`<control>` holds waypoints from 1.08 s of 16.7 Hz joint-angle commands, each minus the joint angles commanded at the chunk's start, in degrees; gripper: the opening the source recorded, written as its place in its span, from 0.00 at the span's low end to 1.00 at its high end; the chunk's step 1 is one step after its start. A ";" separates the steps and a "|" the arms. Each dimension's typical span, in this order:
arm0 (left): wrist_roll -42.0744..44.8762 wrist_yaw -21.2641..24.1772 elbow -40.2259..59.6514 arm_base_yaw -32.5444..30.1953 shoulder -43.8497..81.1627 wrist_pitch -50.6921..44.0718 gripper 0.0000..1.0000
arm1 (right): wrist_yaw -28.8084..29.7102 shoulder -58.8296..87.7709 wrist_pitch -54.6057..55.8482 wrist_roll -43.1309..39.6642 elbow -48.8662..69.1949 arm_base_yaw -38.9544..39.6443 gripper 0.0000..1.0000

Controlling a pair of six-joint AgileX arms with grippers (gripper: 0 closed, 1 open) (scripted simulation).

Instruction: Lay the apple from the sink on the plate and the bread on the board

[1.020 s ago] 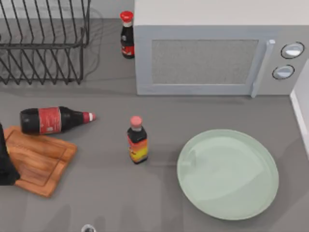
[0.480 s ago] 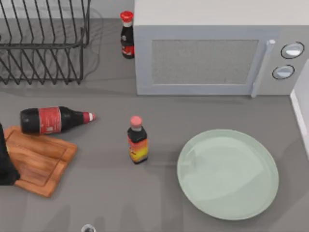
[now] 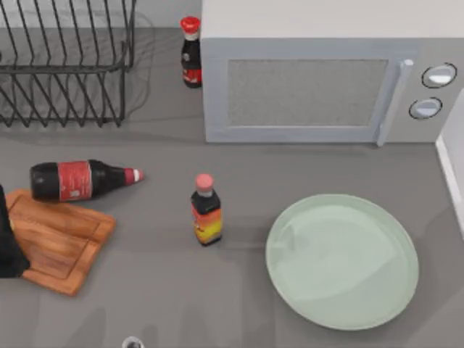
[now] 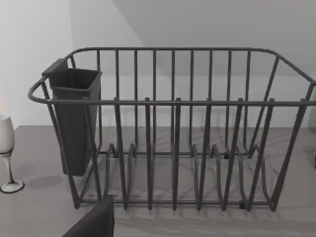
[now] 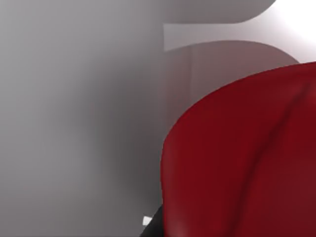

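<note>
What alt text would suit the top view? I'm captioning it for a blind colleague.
A pale green plate sits bare on the grey counter, with a wooden cutting board at the left edge. One dark bottle lies beside the board, a small one stands mid-counter; microwave and dish rack sit behind.

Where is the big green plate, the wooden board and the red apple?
plate (image 3: 319,290), top view, on its bare lower inside
board (image 3: 61,243), top view, on the wood's middle
apple (image 5: 247,163), right wrist view, on its red skin
</note>
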 joint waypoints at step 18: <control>0.00 0.00 0.00 0.00 0.00 0.00 1.00 | -0.59 -13.93 -20.30 0.19 7.52 0.09 0.00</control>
